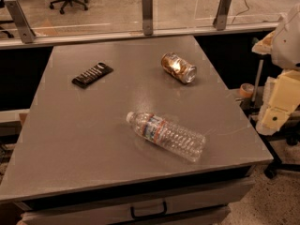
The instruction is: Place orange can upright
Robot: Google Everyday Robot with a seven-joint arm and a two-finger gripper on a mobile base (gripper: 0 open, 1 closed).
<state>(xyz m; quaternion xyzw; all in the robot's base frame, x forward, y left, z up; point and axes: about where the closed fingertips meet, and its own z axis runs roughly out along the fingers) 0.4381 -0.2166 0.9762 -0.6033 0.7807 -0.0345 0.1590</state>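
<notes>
End effector [275, 112] right of table [70, 139], orange can [178, 67] lying inboard

Beyond the right edge of the table [93, 139], the arm [288, 36] wears a rounded white shell with an orange-tan patch at its side, while the gripper [274, 112] beneath it is blocky, flat-faced and pale cream-yellow.

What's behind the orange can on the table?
Behind the orange can, lying on its side, grey tabletop runs to a glass rail. The spot beneath the can is covered. The gripper sits off the table's right edge.
</notes>
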